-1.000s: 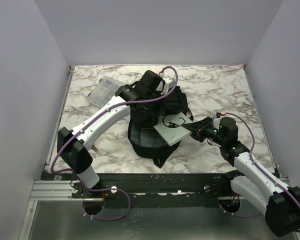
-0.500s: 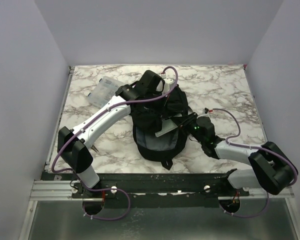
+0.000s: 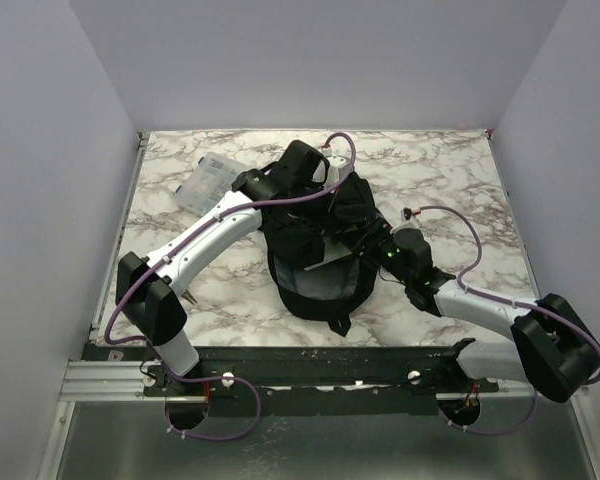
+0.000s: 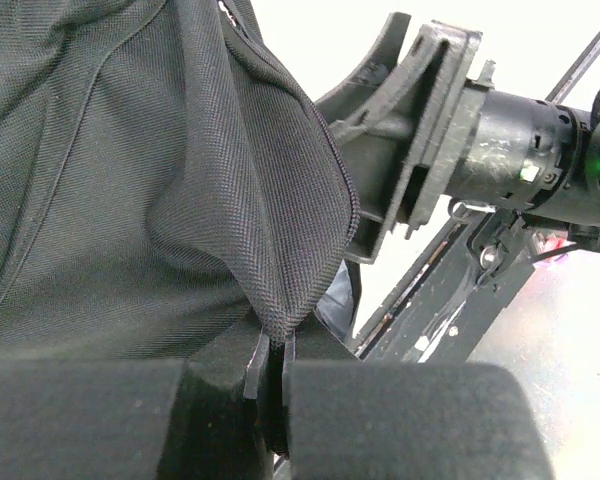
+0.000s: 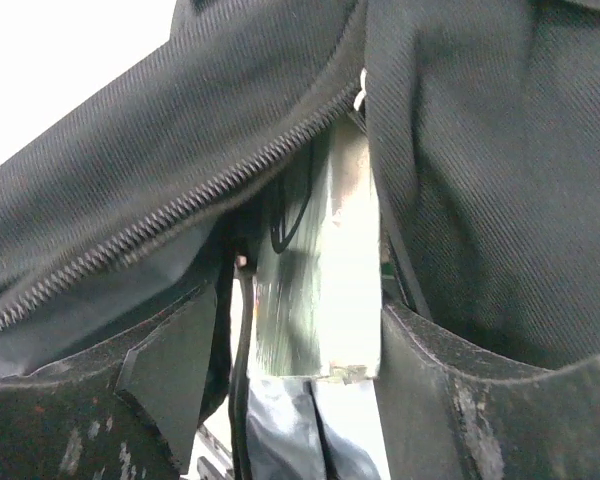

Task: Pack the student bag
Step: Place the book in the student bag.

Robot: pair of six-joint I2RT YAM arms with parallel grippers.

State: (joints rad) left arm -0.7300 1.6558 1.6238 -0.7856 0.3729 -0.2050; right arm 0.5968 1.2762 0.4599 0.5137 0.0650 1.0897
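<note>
**Finding 1, location of item.** The student bag (image 3: 315, 275) lies on the counter (image 3: 450, 180), directly ahead of the right end effector (image 5: 300, 345). The open zipper (image 5: 180, 215) runs diagonally above and ahead of the fingers.

**Finding 2, left end effector (image 4: 270, 385).** It is closed narrow on a fold of the bag's fabric. The pinch is on the lip of the opening, which hangs up and away from the jaws.

**Finding 3, right end effector.** The jaws stand apart. A flat pale item (image 5: 325, 230) sits between the two fingers, partly inside the mouth. There is a gap on its left side, so I judge it released rather than clamped (contact on the right side cannot be ruled out).

**Finding 4, governing relation.** The flat item's long axis runs forward from the right end effector into the bag, roughly in line with the fingers. The right arm is the nearer to the opening. The left holds the bag from its far side.

**Assessment.** Insertion looks partly complete. The next move probably calls for a push along that axis, or a straight withdrawal.

**Other.** A clear plastic case (image 3: 208, 180) lies well off to the left arm's outer side.
</note>
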